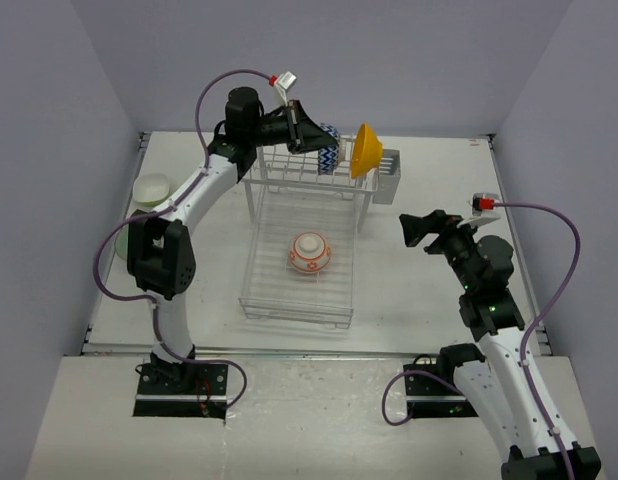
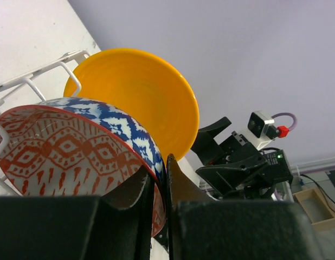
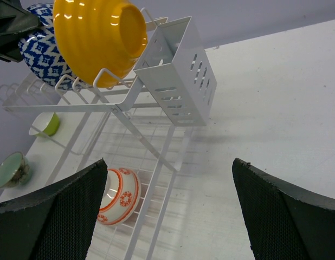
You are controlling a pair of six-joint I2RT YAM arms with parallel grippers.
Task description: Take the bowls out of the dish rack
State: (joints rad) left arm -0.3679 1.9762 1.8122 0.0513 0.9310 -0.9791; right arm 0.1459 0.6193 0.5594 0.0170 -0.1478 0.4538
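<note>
Rack (image 1: 295,312) dead centre, top tier up at the left gripper (image 2: 158,166): its fingers (image 2: 136,190) are clamped on the blue bowl (image 2: 120,122), one either side of the rim, yellow bowl (image 2: 140,97) just beyond. Right gripper (image 1: 419,229) spread wide, holding nothing; white bowl (image 3: 120,195) upside down on the tray beside its left finger.

Plain lavender walls (image 1: 389,60) closed in the white worktop (image 1: 399,295) on three sides; a grey-white ledge (image 1: 319,400) ran along its near edge.
</note>
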